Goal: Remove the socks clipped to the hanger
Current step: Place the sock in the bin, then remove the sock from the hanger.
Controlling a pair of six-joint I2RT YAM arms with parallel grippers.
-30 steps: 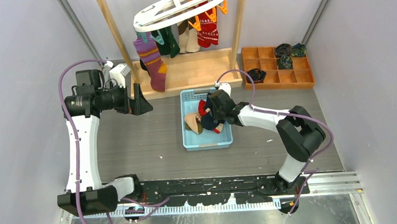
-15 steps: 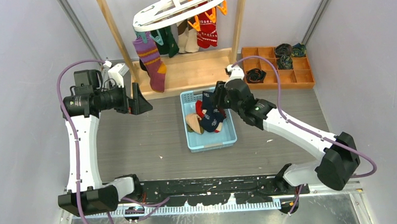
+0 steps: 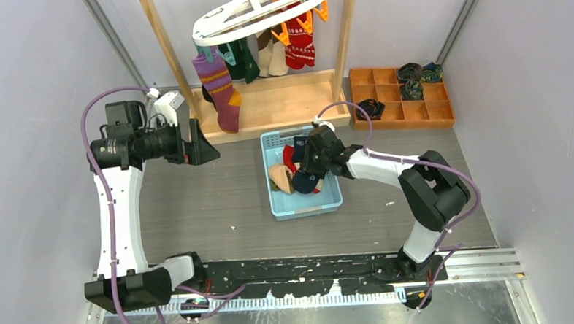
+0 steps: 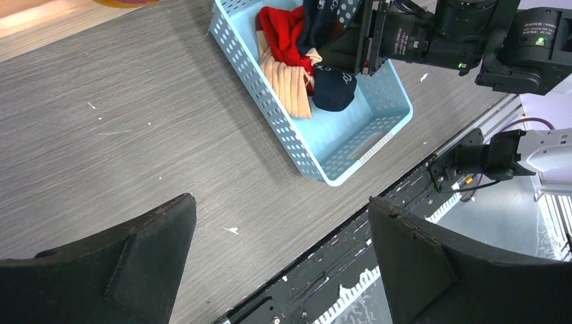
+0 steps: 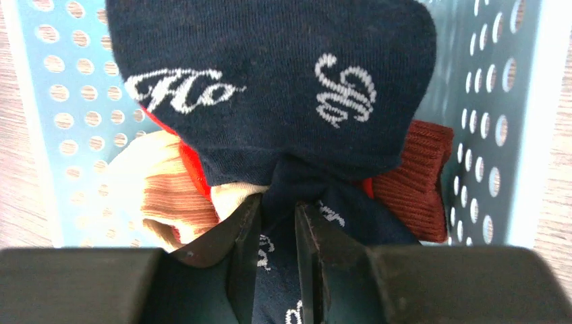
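Note:
The white oval hanger (image 3: 263, 10) hangs from the wooden rack at the back. A purple-striped sock (image 3: 219, 88), a dark green one (image 3: 244, 58), a beige one (image 3: 271, 57) and a red patterned one (image 3: 300, 44) are clipped to it. My right gripper (image 3: 307, 165) is down in the blue basket (image 3: 304, 205). In the right wrist view its jaws (image 5: 278, 209) stand narrow, with the navy sock (image 5: 270, 81) bunched between them. My left gripper (image 3: 209, 147) is wide open and holds nothing. It hovers over the bare table (image 4: 280, 201), left of the basket (image 4: 364, 145).
A beige sock (image 5: 168, 196), a red one and a maroon one (image 5: 411, 175) lie in the basket under the navy sock. The wooden rack base (image 3: 281, 104) lies behind the basket. A wooden compartment tray (image 3: 402, 95) with rolled socks sits at the back right.
My right arm swung out towards the basket's far end, then came back down over the socks. The basket shifted slightly. The left arm has not moved.

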